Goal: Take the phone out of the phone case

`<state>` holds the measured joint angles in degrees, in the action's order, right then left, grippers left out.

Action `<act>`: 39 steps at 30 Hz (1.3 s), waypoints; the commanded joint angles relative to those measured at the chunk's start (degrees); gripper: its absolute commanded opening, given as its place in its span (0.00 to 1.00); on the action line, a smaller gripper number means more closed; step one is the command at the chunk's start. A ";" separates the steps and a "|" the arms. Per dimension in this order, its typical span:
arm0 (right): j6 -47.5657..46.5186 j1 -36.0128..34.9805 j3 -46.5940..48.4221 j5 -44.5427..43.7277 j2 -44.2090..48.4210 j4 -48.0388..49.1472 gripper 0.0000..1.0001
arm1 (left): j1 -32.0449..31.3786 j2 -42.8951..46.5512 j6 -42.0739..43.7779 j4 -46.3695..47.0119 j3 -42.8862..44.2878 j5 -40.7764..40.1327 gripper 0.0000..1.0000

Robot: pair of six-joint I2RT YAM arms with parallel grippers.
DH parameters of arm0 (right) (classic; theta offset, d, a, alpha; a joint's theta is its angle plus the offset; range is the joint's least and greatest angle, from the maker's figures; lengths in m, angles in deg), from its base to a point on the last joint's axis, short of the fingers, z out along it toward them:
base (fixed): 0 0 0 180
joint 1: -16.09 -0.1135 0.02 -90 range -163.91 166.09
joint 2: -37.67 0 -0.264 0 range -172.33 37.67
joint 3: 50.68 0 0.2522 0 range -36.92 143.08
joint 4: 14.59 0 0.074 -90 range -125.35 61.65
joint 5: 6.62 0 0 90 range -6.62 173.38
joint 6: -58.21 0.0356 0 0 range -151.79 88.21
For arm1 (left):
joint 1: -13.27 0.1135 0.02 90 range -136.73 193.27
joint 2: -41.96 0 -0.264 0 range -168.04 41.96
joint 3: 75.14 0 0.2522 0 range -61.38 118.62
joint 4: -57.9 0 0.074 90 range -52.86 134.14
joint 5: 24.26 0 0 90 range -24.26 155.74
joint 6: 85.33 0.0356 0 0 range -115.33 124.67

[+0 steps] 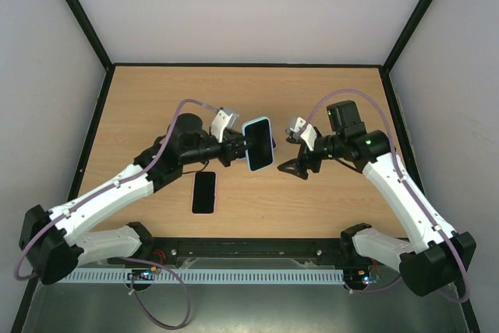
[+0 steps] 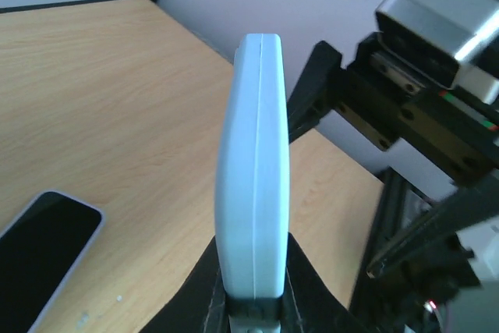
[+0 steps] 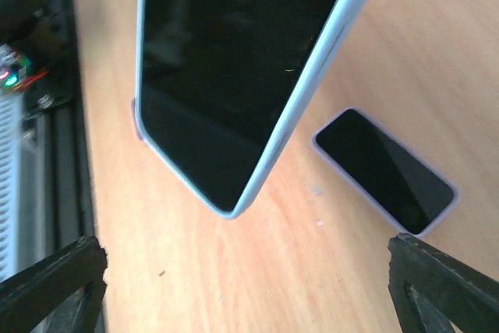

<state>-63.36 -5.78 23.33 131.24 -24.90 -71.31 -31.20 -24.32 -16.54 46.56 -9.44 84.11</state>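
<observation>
Top external view showed the left gripper (image 1: pixel 238 147) clamped on one end of a light-blue phone case (image 1: pixel 258 143), held off the bench (image 1: pixel 335 99) with its glossy black face toward the right gripper (image 1: pixel 295 155). That gripper's fingers stood wide apart just beside the case, clear of it. A dark-screened phone (image 1: pixel 204 192) lay flat on the bench just beside the left gripper, toward the arm bases.

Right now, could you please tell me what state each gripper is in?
Left gripper: closed, holding the light-blue phone case by its edge.
Right gripper: open, holding nothing.
</observation>
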 commanded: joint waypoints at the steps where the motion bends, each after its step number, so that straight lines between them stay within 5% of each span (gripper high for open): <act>1: -16.67 -0.19 0.87 8.71 0.78 -17.44 0.92 | 2.53 5.49 5.08 3.81 -2.20 14.83 0.03; 7: -21.89 -0.19 -4.13 10.72 4.07 -16.48 0.79 | 4.47 7.04 4.33 9.00 -3.79 24.50 0.02; 13: -20.23 -0.19 -4.99 14.34 3.46 -15.01 0.68 | 6.02 -1.73 -1.25 9.57 1.43 34.19 0.02; 19: -20.73 -0.19 -4.20 21.91 2.48 -17.40 0.63 | 6.14 -5.27 -6.85 19.94 0.56 37.79 0.02; 26: -28.61 -0.19 -4.17 21.14 2.82 -23.30 0.61 | 7.02 -8.55 -4.04 12.63 6.16 42.15 0.02; 39: -20.76 -0.19 -3.21 24.28 2.36 -17.17 0.54 | 7.11 -10.19 2.24 4.09 9.66 48.24 0.02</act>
<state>-86.29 -5.78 18.76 153.84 -22.30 -90.46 -24.31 -34.96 -17.16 52.02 -2.79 128.21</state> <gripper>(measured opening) 0.553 0.091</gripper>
